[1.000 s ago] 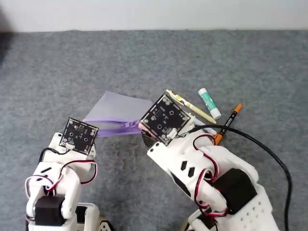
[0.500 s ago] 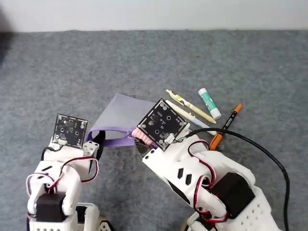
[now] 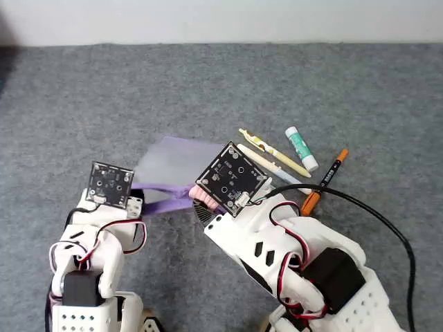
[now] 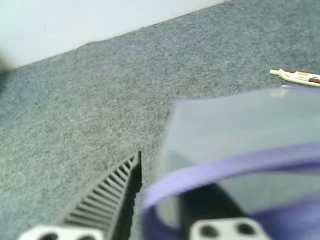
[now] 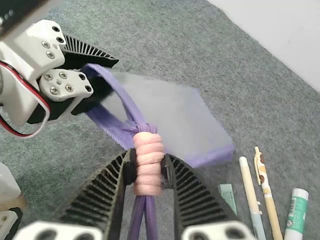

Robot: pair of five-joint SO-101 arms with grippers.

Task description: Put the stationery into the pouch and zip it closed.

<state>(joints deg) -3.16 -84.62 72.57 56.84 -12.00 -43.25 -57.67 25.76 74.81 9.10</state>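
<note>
Pouch: The lilac pouch point(image 3: 176, 155) lies near the middle of the grey surface point(image 3: 76, 90), with its purple zip edge point(image 3: 163, 188) turned toward the two arms and stretched between them.
Left gripper: The left gripper point(image 4: 167, 192) is at the pouch's end. Its fingers are narrow on the zip edge, with one ribbed finger point(image 4: 112, 197) outside the pouch and the other inside the mouth.
Right gripper: The right gripper point(image 5: 146, 159) has its fingers pinched on the pink cord pull point(image 5: 148, 147) at the zip edge.
Stationery: A yellow pen point(image 3: 275, 153), a white pen point(image 3: 265, 163), a small green block, a glue stick point(image 3: 302, 149) and an orange pen point(image 3: 328, 177) lie outside the pouch, just beyond its right end. The two pale pens lie side by side, and the glue stick and orange pen lie farther right.
Edges: A white wall point(image 3: 221, 21) bounds the surface on the far side. A black cable point(image 3: 384, 218) arcs over the right arm and crosses the orange pen.
Open room: A broad stretch of grey lies between the pouch and the wall, and more lies off the pouch's left end. On the right, the stationery sits between the pouch and the surface's edge.
High view: Both wrist camera boards hide the fingers, but only four of the five pieces of stationery can be seen at once.
Right wrist view: This view shows the pinch on the pull and the left gripper's hold at the far end of the zip edge.
Left wrist view: This view looks along the pouch's open rim, with the tip of the yellow pen beyond it.
</note>
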